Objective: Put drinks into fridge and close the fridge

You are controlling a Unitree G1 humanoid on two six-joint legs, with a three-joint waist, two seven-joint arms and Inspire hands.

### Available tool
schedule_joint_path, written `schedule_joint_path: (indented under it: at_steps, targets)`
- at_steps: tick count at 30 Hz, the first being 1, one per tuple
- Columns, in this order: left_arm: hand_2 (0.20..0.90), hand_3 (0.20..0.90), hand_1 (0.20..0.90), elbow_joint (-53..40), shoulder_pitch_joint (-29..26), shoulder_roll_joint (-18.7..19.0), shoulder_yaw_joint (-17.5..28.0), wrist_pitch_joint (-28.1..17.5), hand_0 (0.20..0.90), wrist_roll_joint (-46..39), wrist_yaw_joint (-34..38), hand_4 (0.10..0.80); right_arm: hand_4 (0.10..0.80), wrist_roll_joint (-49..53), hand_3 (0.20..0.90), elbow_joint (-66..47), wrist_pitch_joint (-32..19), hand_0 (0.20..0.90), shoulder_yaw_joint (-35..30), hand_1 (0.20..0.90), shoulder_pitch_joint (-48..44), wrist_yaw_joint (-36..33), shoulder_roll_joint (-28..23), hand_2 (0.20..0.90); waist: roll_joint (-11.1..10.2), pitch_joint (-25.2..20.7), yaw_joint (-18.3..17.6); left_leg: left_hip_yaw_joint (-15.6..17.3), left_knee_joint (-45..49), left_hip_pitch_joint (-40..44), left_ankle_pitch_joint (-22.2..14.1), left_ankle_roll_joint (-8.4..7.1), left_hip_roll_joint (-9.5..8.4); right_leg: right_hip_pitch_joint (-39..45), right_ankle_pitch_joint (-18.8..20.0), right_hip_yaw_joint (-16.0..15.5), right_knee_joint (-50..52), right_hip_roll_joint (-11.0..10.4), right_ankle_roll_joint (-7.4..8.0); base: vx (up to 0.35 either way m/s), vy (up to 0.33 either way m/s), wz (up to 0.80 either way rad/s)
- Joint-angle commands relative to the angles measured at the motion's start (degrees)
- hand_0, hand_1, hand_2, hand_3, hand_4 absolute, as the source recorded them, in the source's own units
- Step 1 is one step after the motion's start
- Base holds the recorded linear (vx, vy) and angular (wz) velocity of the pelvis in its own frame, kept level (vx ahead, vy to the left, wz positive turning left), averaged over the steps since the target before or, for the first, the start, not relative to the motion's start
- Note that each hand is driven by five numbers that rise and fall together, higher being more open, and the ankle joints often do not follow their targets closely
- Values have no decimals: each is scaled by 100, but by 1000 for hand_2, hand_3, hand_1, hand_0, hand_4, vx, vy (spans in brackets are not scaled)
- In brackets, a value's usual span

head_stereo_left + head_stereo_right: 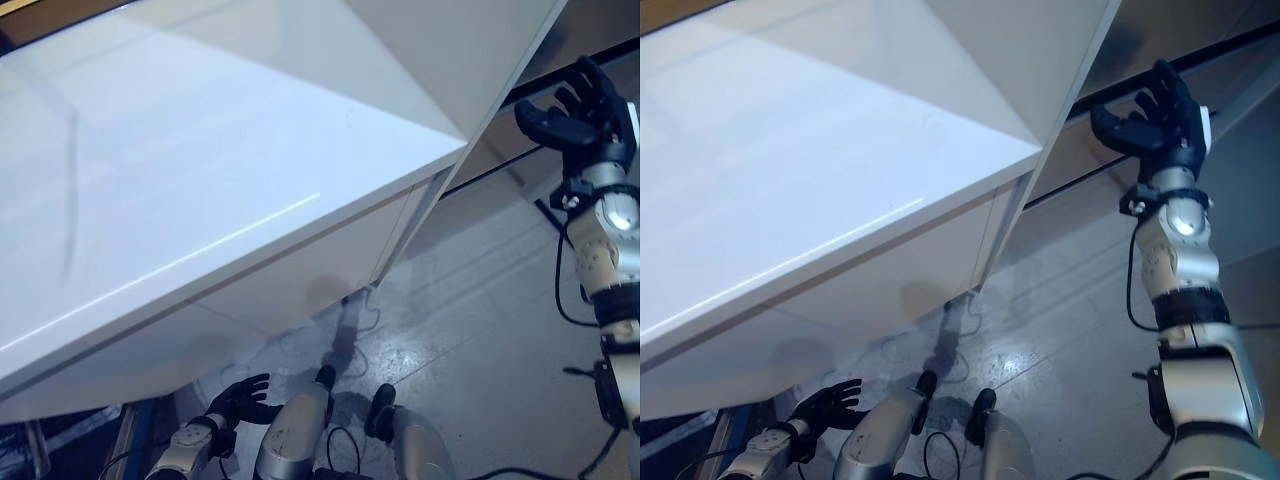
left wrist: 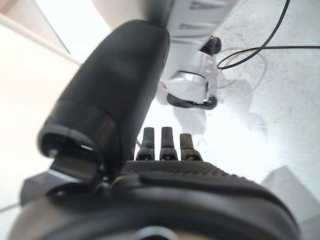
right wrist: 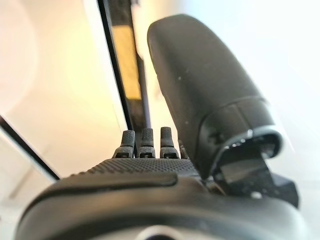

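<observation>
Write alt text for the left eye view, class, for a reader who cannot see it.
A large white cabinet fills most of the view above a grey floor. The robot's right hand is raised, open and empty, at upper right; its left hand hangs open and empty near the bottom edge. No drinks show.

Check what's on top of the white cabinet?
Nothing shows on the white cabinet: its glossy top is bare, no drinks. The interior is hidden. Both the left hand and the right hand are empty.

2 head eyes looking down (same white fridge (image 1: 200, 180)), 2 wrist cameras close along hands
</observation>
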Motion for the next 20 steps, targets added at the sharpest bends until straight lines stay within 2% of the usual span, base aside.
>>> schedule_joint_path:
  at_steps: [1, 4, 7, 11, 14, 17, 20]
  targets:
    - [900, 900, 900, -9, 404, -22, 150, -185, 900, 121, -142, 800, 800, -220, 900, -821, -516, 900, -544, 900, 901, 88, 20, 900, -48, -1111, -419, 377, -565, 272, -199, 146, -5, 97, 249, 327, -426, 71, 157, 2, -79, -34]
    - [900, 900, 900, -18, 491, -149, 337, -114, 900, 297, -88, 800, 800, -523, 900, -1405, -540, 900, -747, 900, 2174, 266, 644, 900, -41, -1369, -630, 486, -971, 545, -102, 81, 56, 310, 253, 376, -741, 176, 159, 7, -74, -26]
    - [900, 900, 900, -47, 578, -280, 405, -55, 900, 326, -28, 800, 800, -855, 900, -1516, -551, 900, -741, 900, 3050, 557, 1158, 900, -4, -1566, -765, 560, -1300, 760, 16, 22, 118, 473, 263, 380, -953, 267, 154, -9, -72, -24]
    - [900, 900, 900, -21, 622, -383, 547, 83, 900, 335, 20, 800, 800, -973, 900, -1293, -487, 900, -496, 900, 3695, 923, 1667, 900, 4, -1728, -920, 691, -1553, 951, 121, -68, 211, 637, 305, 383, -1180, 358, 155, -54, -80, -22]
    - [900, 900, 900, 102, 612, -439, 594, 96, 900, 278, 2, 800, 800, -1057, 900, -975, -359, 900, -336, 900, 3853, 1036, 1874, 900, 10, -1796, -996, 777, -1612, 1036, 142, -117, 245, 725, 321, 381, -1287, 408, 135, -33, -31, -9]
    - [900, 900, 900, 228, 628, -550, 639, -36, 900, 182, 94, 800, 800, -1109, 900, -242, -46, 900, -30, 900, 4063, 1202, 2165, 900, 29, -1877, -1053, 884, -1696, 1157, 169, -184, 278, 876, 351, 335, -1473, 463, 105, -21, -8, -2]
    - [900, 900, 900, 333, 602, -595, 704, -41, 900, 144, 121, 800, 800, -1381, 900, 538, 7, 900, 56, 900, 4172, 1381, 2341, 900, 41, -1911, -1051, 912, -1676, 1178, 175, -202, 279, 939, 349, 303, -1517, 478, 84, 0, 0, 0]
